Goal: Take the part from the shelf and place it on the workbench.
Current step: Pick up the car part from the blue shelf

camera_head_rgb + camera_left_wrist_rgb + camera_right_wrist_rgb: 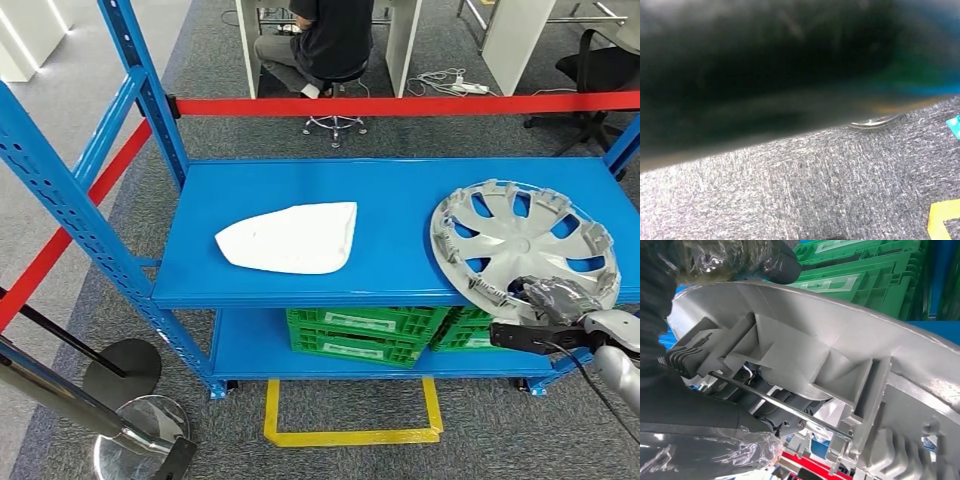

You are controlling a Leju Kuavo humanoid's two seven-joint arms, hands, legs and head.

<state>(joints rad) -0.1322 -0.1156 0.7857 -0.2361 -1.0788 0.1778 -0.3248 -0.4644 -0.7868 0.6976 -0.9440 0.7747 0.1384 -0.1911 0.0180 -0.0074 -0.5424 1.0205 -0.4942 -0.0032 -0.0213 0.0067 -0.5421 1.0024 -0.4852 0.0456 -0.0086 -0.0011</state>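
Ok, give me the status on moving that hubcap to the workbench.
Early stage. Done: the right hand has reached the silver hubcap and its fingers wrap the near rim. In hand: the grasp, with the hubcap lying on the blue shelf, not yet lifted. Left: lifting it off, carrying it over and setting it on the workbench.

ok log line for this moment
right hand grips hubcap rim | hubcap on shelf | white panel untouched
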